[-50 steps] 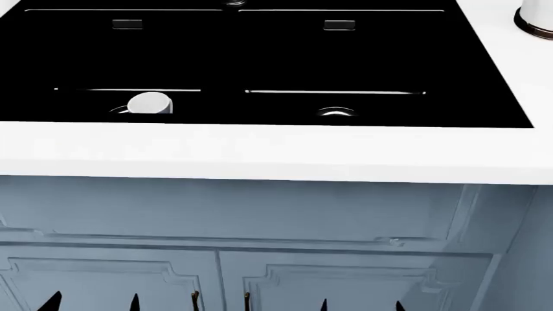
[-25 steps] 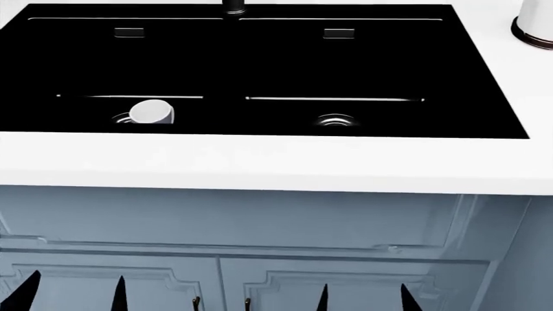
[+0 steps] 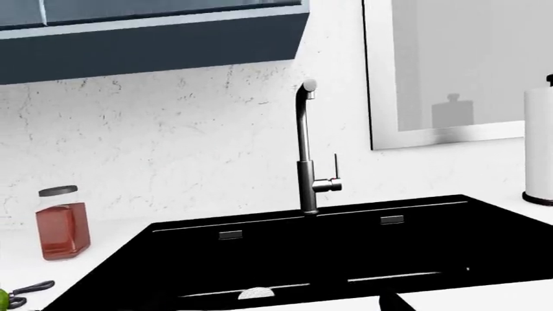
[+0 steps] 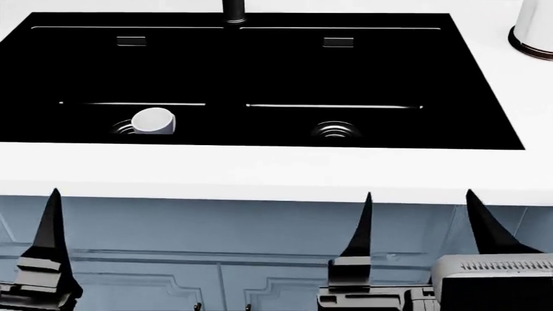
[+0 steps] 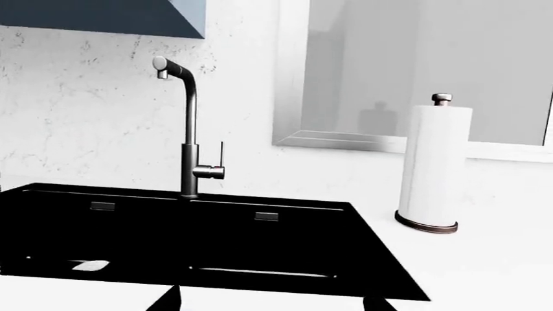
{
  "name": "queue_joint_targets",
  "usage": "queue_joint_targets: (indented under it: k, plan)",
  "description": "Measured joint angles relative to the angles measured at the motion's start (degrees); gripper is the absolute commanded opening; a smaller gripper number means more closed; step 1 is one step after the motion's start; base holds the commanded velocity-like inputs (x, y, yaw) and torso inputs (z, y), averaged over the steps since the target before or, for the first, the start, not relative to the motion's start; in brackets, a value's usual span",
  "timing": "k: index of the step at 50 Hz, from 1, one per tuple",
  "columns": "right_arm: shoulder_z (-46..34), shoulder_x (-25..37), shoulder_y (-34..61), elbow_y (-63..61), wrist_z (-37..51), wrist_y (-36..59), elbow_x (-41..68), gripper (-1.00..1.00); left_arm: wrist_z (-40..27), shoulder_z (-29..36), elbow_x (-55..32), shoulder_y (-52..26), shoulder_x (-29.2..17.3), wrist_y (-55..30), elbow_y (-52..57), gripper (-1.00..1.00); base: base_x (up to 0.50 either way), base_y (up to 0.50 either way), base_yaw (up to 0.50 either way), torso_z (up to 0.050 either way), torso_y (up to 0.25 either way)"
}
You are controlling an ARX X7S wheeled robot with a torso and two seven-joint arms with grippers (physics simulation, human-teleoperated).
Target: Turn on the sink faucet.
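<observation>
The sink faucet (image 3: pixel 305 162) is a tall dark metal column at the back middle of the sink, with a silver side stub and a thin lever rod (image 3: pixel 335 170) standing upright. It also shows in the right wrist view (image 5: pixel 190 142), and only its base shows in the head view (image 4: pixel 233 10). The black double-basin sink (image 4: pixel 259 65) is set in the white counter. My left gripper (image 4: pixel 13 217) shows one finger (image 4: pixel 52 220) at the left edge. My right gripper (image 4: pixel 419 194) is open. Both are empty, in front of the counter's front edge and far short of the faucet.
A white round object (image 4: pixel 153 120) lies over the left drain. A white paper-towel roll on a dark base (image 5: pixel 436 168) stands right of the sink. A jar of reddish liquid (image 3: pixel 62 223) stands on the counter left of the sink. Blue cabinet doors (image 4: pixel 216 240) are below the counter.
Both grippers have risen from the bottom edge of the head view to the counter's front edge. The view has tilted, so the sink sits lower and the faucet base shows.
</observation>
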Motion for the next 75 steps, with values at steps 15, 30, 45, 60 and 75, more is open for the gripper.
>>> queue_joint_targets:
  k: [15, 30, 45, 60, 75]
  plan:
    - [3.3, 12.5, 12.3, -9.1, 16.9, 14.6, 21.8, 1.0, -23.9, -0.5, -32.5, -15.0, -16.3, -11.1, 7.0, 1.0, 0.0, 0.4, 0.0, 0.05, 0.01]
    - [5.3, 19.1, 31.5, -9.2, 35.2, 28.5, 48.5, 1.0, -37.3, -1.0, -54.7, -30.7, -23.9, -18.5, 5.1, 1.0, 0.0, 0.0, 0.0, 0.05, 0.011]
    - [3.5, 22.2, 47.5, -6.0, 48.1, 36.5, 66.0, 1.0, -44.9, 0.5, -69.0, -44.4, -27.5, -23.3, 0.3, 1.0, 0.41, 0.0, 0.0, 0.05, 0.011]
    - [-0.1, 22.8, 54.3, -4.2, 53.0, 37.8, 71.4, 1.0, -45.3, -0.2, -71.1, -45.9, -29.2, -23.4, -1.4, 1.0, 0.5, 0.0, 0.0, 0.05, 0.011]
    - [-3.1, 22.9, 56.6, -3.2, 53.1, 37.1, 70.9, 1.0, -43.8, -0.9, -69.5, -44.2, -30.1, -22.5, -2.0, 1.0, 0.5, 0.0, 0.0, 0.05, 0.011]
